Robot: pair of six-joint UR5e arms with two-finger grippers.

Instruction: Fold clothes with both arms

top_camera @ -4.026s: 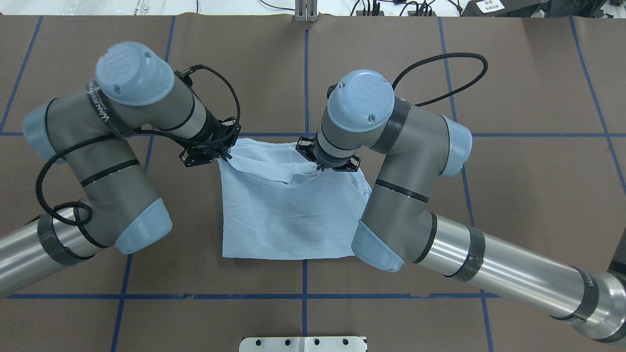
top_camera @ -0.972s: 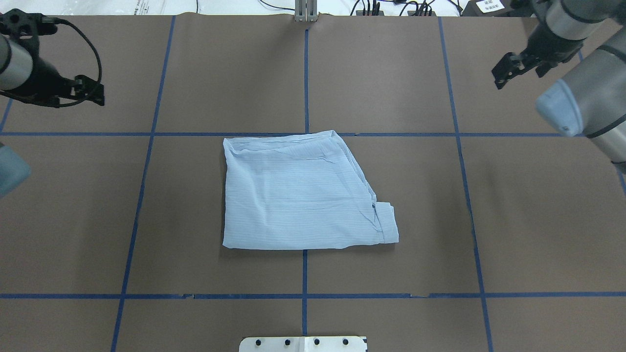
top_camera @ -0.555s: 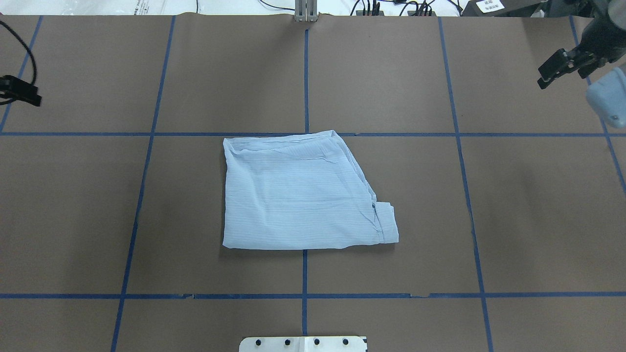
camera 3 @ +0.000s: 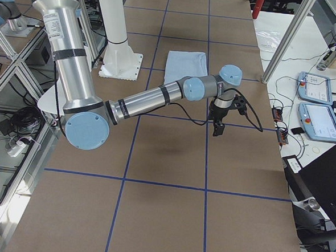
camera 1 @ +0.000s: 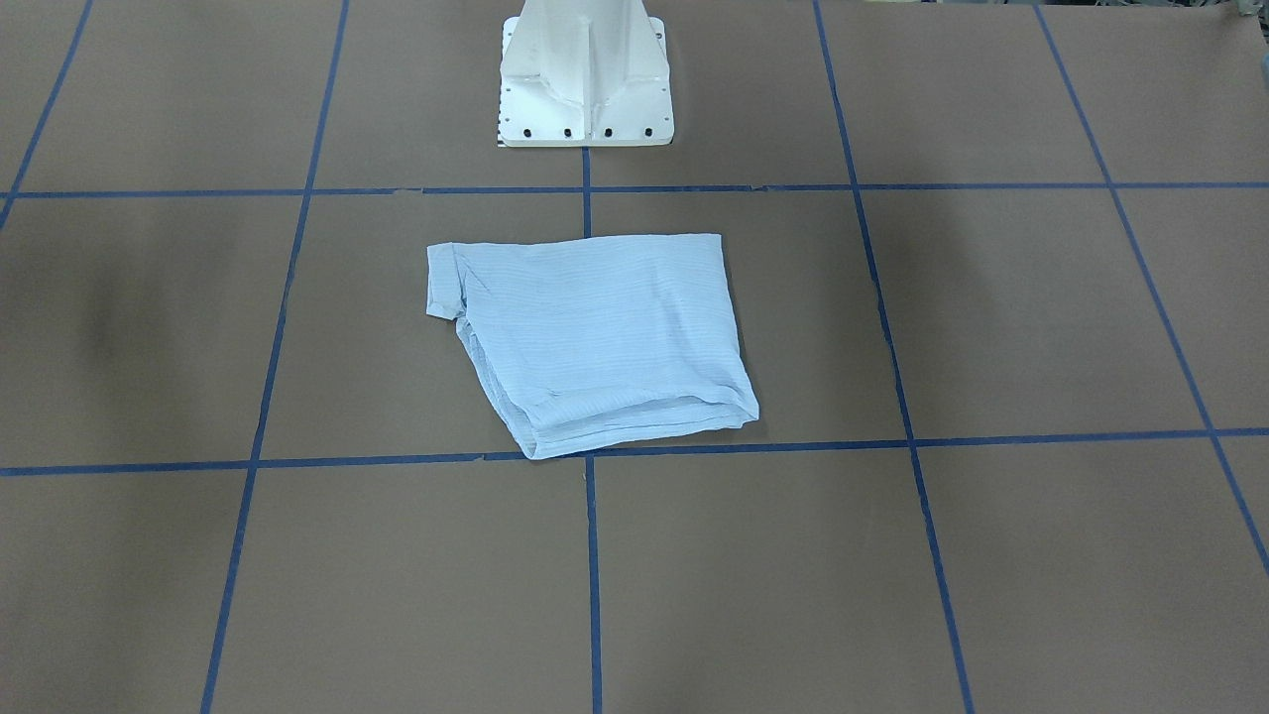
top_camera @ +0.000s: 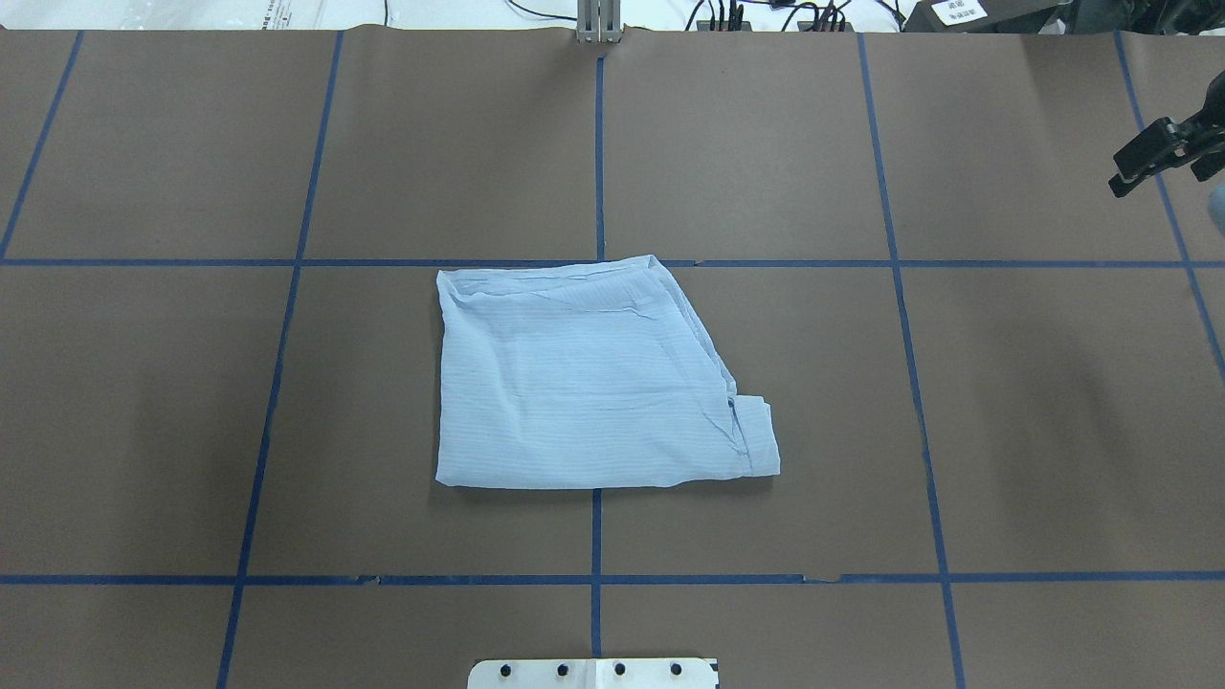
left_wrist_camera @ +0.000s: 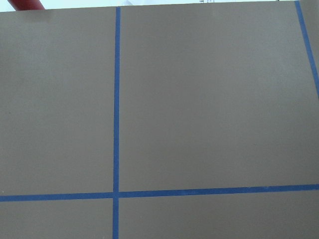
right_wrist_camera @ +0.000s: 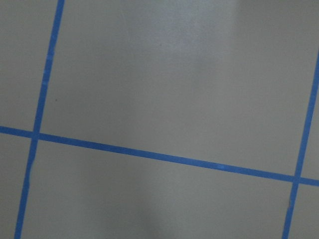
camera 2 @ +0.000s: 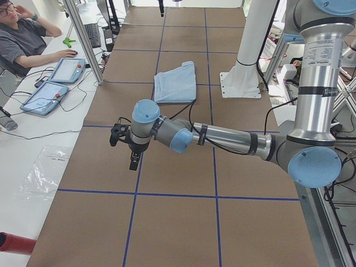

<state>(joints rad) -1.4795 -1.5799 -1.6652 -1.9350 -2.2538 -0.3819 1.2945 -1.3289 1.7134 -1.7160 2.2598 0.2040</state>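
Folded shirt [top_camera: 584, 378] is lying flat mid-frame on worktop [top_camera: 1005, 431]. Right tool [top_camera: 1160, 178] is hovering upper right, jaws apart; left tool [camera 2: 123, 149]: jaws also apart.

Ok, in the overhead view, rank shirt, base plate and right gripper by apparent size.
1. shirt, clearly largest.
2. base plate and right gripper: both cut off by the frame edge, so no ranking between them.
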